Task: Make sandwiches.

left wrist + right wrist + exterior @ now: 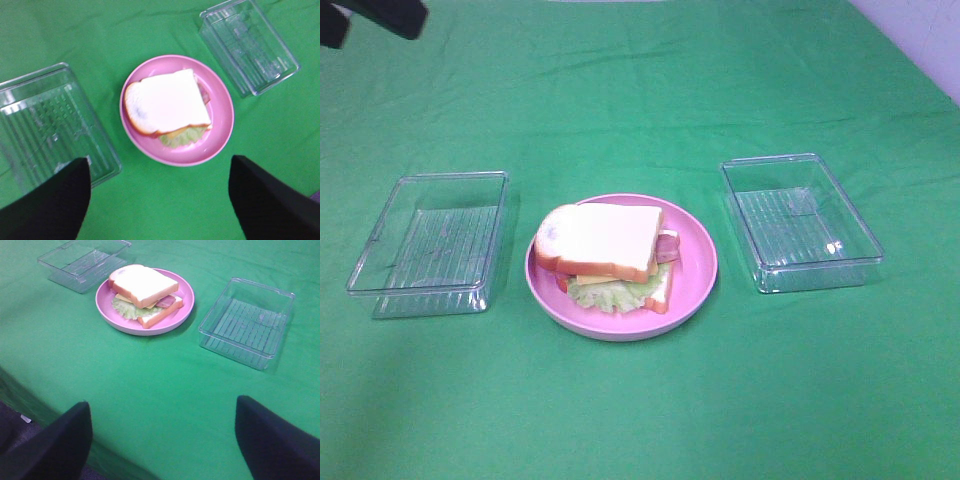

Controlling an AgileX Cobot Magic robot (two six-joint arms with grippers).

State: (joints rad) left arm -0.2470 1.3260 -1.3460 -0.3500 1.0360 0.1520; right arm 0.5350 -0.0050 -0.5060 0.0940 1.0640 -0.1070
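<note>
From the high camera no writing shows anywhere; the sandwich (610, 255), smooth white bread with orange-brown crust over frilly lettuce, cheese and bacon, sits on a round pink plate (698, 270) on green cloth (640, 400), with a ribbed clear box (430, 243) left of the plate and another (800, 222) right of it. In the left wrist view the left gripper (160, 200) hangs above the cloth near the plate (220, 125), its dark fingers (50, 205) spread wide and empty. In the right wrist view the right gripper (162, 440) hovers well apart from the plate (107, 310), fingers (272, 440) likewise spread, holding nothing.
</note>
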